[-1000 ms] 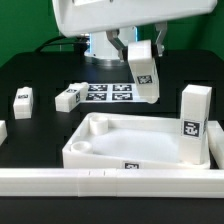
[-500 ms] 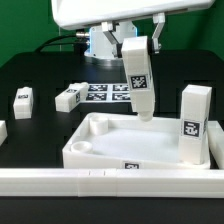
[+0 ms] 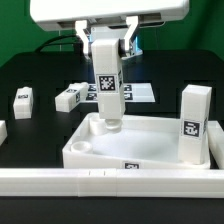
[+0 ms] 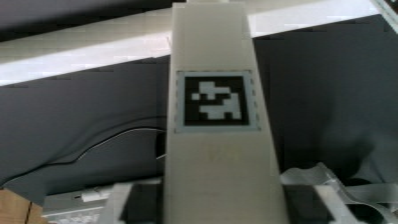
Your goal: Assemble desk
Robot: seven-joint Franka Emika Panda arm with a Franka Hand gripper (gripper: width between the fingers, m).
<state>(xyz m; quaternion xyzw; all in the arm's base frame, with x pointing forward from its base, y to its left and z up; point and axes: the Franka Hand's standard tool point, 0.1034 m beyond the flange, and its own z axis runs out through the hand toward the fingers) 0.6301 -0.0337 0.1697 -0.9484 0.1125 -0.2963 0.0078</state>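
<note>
My gripper [image 3: 108, 42] is shut on a white post leg [image 3: 107, 85] and holds it upright, tag facing the camera. The leg's lower end hangs above the desk top [image 3: 150, 140], a white rimmed tray, near its back-left corner. In the wrist view the same leg [image 4: 219, 100] fills the middle, with a dark pad [image 4: 150, 196] pressed on either side. Another leg [image 3: 194, 121] stands upright at the tray's right side.
Two loose legs [image 3: 22, 100] [image 3: 67, 98] lie on the black table at the exterior view's left. The marker board [image 3: 135, 92] lies behind the tray. A long low white rail [image 3: 110, 181] runs along the front edge.
The gripper has carried the leg toward the exterior view's left. The leg has gone from tilted to upright, and its lower end now hangs above the tray's back-left area.
</note>
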